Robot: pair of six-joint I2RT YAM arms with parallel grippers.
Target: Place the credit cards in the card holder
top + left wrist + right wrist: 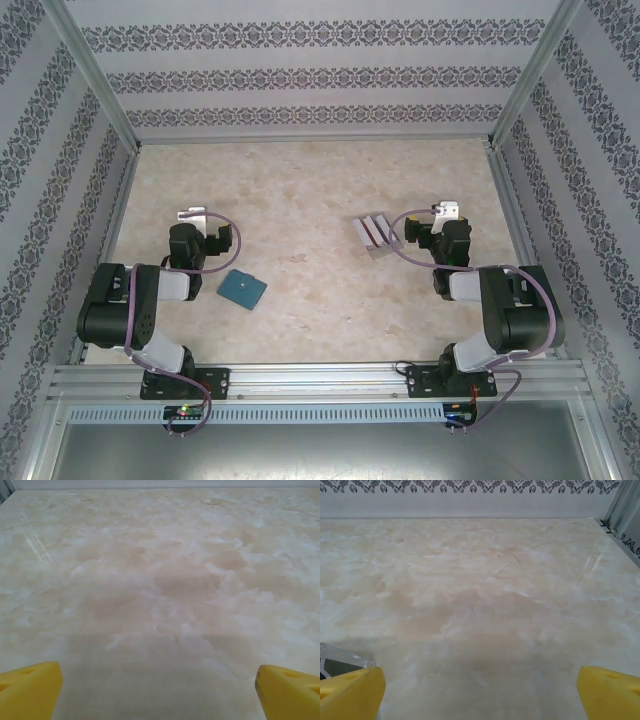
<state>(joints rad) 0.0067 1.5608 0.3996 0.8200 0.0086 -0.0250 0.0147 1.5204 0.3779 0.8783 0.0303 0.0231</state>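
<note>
The card holder (242,289) is a small teal square lying shut on the marble table, just right of my left arm's elbow. The grey ribbed block (375,235) lies right of centre. Thin dark-red strips (372,232) in its slots look like the credit cards' edges. My left gripper (192,215) points away over bare table behind and left of the card holder. Its yellow fingertips (30,690) stand wide apart, open, with nothing between them. My right gripper (445,211) sits just right of the block. It is open too, and a corner of the block (340,661) shows by its left fingertip (350,692).
Patterned walls (320,70) and aluminium posts close in the table on three sides. A metal rail (320,380) carries both arm bases at the near edge. Bare marble table (320,180) stretches ahead of both grippers to the back wall.
</note>
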